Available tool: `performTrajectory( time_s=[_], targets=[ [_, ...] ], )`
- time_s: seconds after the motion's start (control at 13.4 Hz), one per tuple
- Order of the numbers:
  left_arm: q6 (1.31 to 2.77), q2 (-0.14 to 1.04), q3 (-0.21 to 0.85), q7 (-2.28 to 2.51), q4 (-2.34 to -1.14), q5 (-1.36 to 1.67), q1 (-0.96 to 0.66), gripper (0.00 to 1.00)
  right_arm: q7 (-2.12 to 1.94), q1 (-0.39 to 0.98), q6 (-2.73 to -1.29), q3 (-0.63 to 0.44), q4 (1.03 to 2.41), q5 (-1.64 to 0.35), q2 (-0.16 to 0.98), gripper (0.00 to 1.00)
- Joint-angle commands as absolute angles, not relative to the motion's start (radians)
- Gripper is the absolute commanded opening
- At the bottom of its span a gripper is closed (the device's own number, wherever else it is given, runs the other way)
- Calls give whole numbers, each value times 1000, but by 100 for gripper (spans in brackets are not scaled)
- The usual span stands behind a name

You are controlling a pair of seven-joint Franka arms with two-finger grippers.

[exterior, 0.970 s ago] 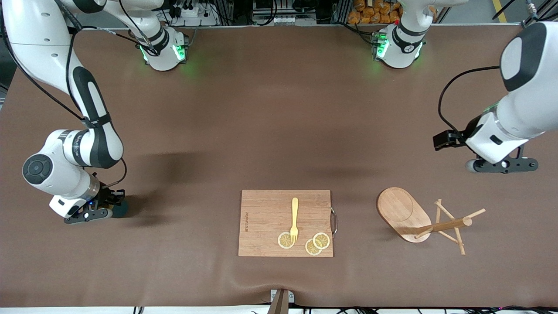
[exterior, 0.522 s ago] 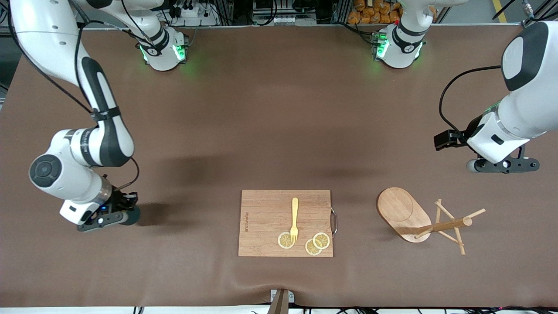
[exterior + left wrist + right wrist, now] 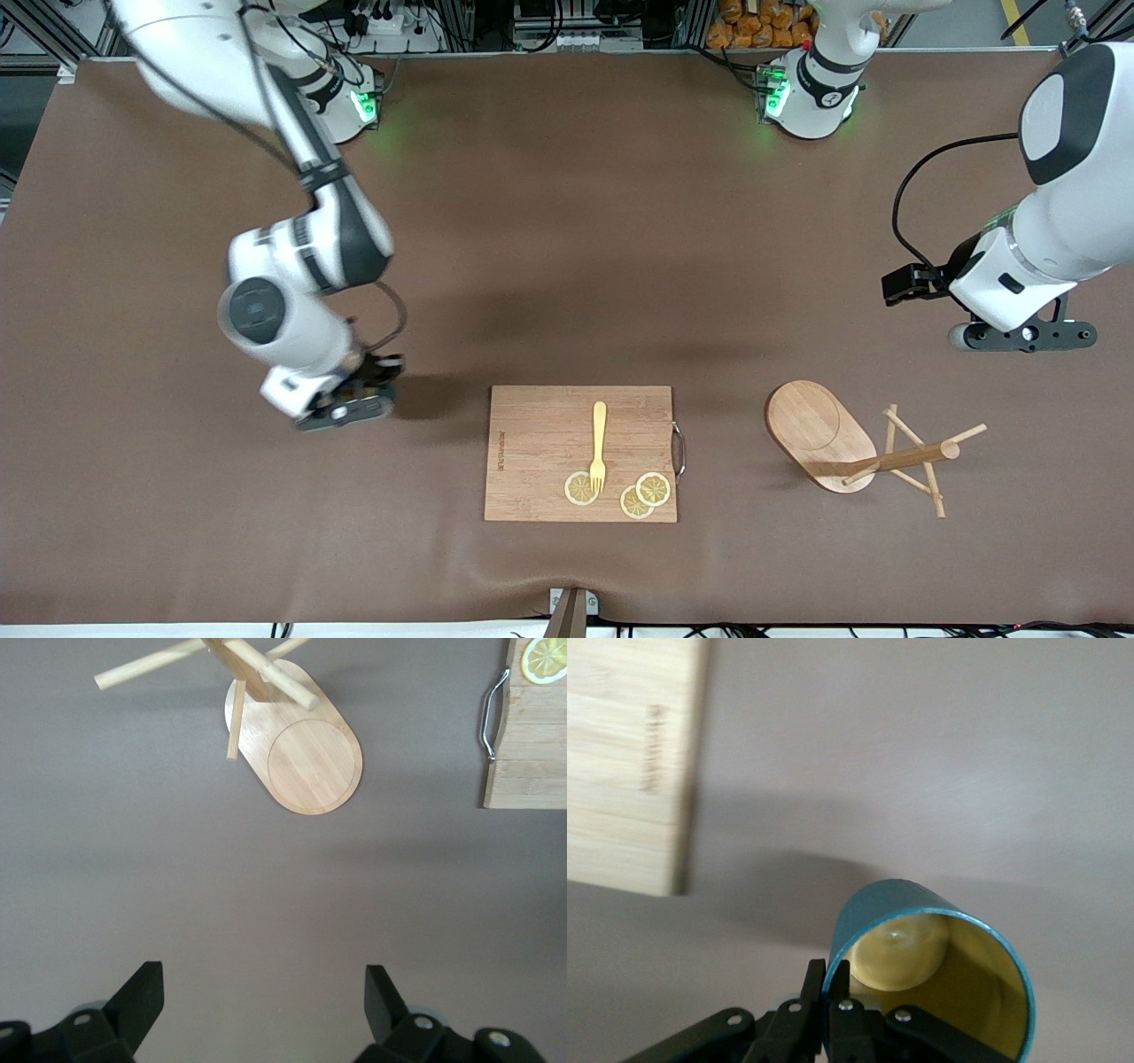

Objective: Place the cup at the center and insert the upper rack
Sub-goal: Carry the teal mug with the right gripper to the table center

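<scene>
My right gripper [image 3: 347, 409] hangs over the table beside the cutting board, on the right arm's side of it. It is shut on the rim of the cup [image 3: 939, 970], a teal mug with a yellow inside, one finger inside the rim and one outside [image 3: 827, 973]. In the front view the hand hides most of the cup. The upper rack [image 3: 850, 447], a light wooden mug tree, lies on its side toward the left arm's end, and its oval base [image 3: 310, 762] also shows in the left wrist view. My left gripper [image 3: 1019, 335] [image 3: 263, 992] waits open over bare table near the rack.
A bamboo cutting board [image 3: 540, 443] [image 3: 629, 762] lies near the table's front edge at the middle, with a yellow fork [image 3: 599, 447] and lemon slices [image 3: 638, 494] on it. Its metal handle [image 3: 679, 450] faces the rack. Brown mat covers the table.
The right arm has carried the cup from the right arm's end of the table toward the middle, up to the cutting board. The left arm has not moved.
</scene>
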State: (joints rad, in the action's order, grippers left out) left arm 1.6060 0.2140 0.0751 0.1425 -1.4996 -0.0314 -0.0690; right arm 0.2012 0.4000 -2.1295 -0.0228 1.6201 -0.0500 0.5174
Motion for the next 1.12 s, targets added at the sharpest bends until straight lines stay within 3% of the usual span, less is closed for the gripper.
performTrajectory(
  time_s=[0.0, 0.6, 1.04],
  targets=[
    [1603, 218, 75, 130, -1485, -44, -72, 100, 354, 526, -2125, -37, 1635, -63, 500, 0],
    [1601, 219, 75, 130, -1485, -45, -72, 100, 595, 886, -2173, -38, 1629, -58, 552, 0],
    [1601, 219, 75, 132, -1485, -48, -72, 100, 727, 1043, -2237, -40, 1621, -60, 578, 0]
  ],
)
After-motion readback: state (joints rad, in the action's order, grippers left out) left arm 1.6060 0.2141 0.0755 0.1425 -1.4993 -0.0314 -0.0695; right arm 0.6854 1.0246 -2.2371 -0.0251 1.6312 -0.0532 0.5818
